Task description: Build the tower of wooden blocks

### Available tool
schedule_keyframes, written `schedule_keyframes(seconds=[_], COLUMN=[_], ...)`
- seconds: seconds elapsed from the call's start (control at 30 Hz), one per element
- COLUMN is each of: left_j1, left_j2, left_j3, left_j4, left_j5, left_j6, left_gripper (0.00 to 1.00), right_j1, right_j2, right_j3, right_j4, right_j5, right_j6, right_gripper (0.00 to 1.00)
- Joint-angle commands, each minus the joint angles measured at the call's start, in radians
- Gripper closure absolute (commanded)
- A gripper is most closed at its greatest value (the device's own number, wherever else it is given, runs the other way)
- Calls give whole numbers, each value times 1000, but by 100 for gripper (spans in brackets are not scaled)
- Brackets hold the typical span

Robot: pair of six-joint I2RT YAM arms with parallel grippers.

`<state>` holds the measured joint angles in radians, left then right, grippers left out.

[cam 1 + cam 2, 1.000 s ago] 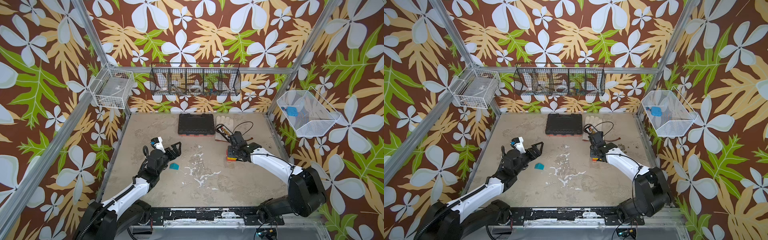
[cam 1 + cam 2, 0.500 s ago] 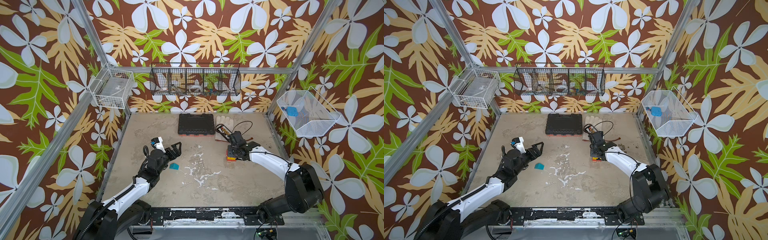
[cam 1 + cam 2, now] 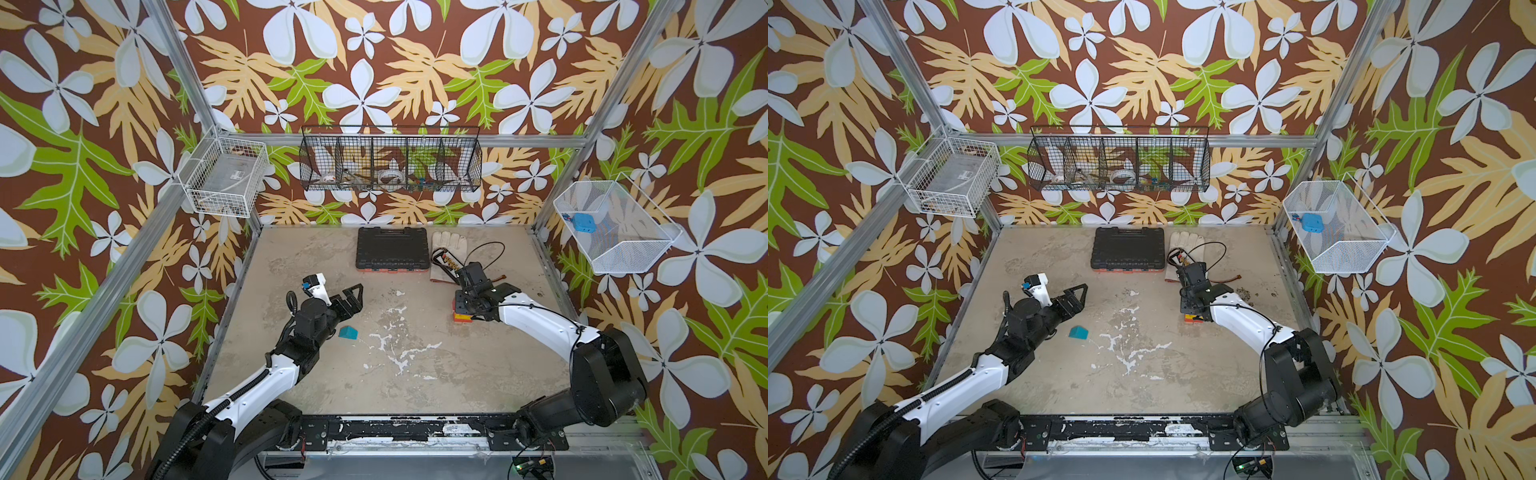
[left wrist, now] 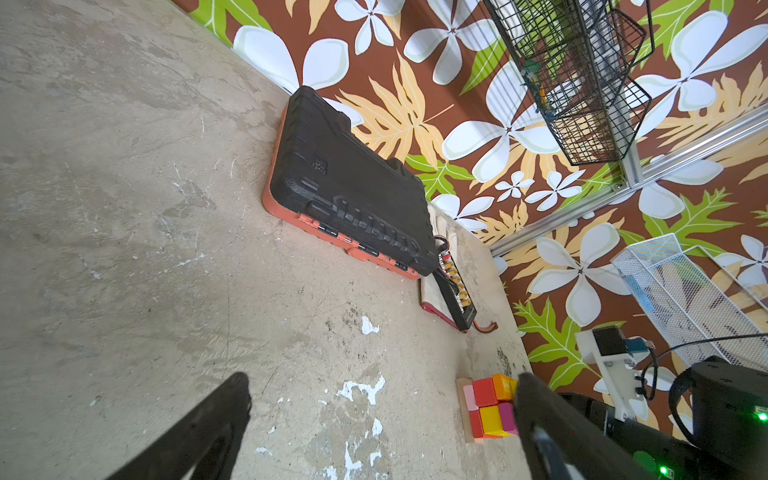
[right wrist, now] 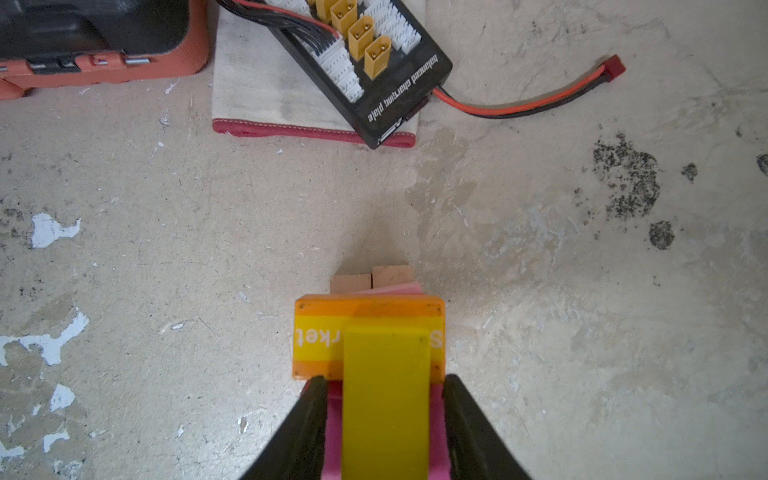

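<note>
The tower (image 3: 461, 316) stands right of the table's middle in both top views, its red and orange base (image 3: 1192, 318) showing under my right gripper (image 3: 464, 301). In the right wrist view a yellow block (image 5: 386, 395) lies on a magenta block (image 5: 332, 436), beyond them an orange lettered block (image 5: 370, 316) and two tan planks (image 5: 374, 276). My right gripper (image 5: 384, 379) is open, jaws either side of the yellow block with magenta showing in the gaps. My left gripper (image 3: 347, 299) stands wide open and empty, a teal wedge (image 3: 348, 332) just beside it. The left wrist view shows the tower (image 4: 490, 405) past one finger.
A black tool case (image 3: 392, 249) lies at the back, with a white glove (image 3: 446, 245) and a charging board (image 5: 374, 62) trailing a red-black cable (image 5: 519, 106) just behind the tower. Wire baskets (image 3: 390, 160) hang on the walls.
My right gripper's jaws have parted from the yellow block, which now rests on the tower. The left arm and the teal wedge have not moved.
</note>
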<state>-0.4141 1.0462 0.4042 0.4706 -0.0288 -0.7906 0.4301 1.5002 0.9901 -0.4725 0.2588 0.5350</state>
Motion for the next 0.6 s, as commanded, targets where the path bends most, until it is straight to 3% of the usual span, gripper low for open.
schedule_keyframes(seconds=[0.0, 0.13, 0.27, 0.4, 0.57], left_j1=[0, 0, 0, 1, 1], left_j2=[-5, -36, -96, -191, -305], left_j3=[10, 20, 21, -16, -75], left_j4=[12, -100, -236, -339, -388], left_j5=[-30, -178, -387, -561, -679], left_j6=[4, -32, -109, -231, -328], left_gripper=[0, 0, 0, 0, 0], right_j1=[0, 0, 43, 188, 392], right_j2=[-25, -97, -218, -301, -250], right_j3=[10, 7, -13, -31, -25], right_j4=[-16, -40, -21, 49, 185], right_j5=[9, 22, 20, 32, 26], right_j6=[6, 25, 48, 75, 60], right_gripper=[48, 40, 25, 13, 6])
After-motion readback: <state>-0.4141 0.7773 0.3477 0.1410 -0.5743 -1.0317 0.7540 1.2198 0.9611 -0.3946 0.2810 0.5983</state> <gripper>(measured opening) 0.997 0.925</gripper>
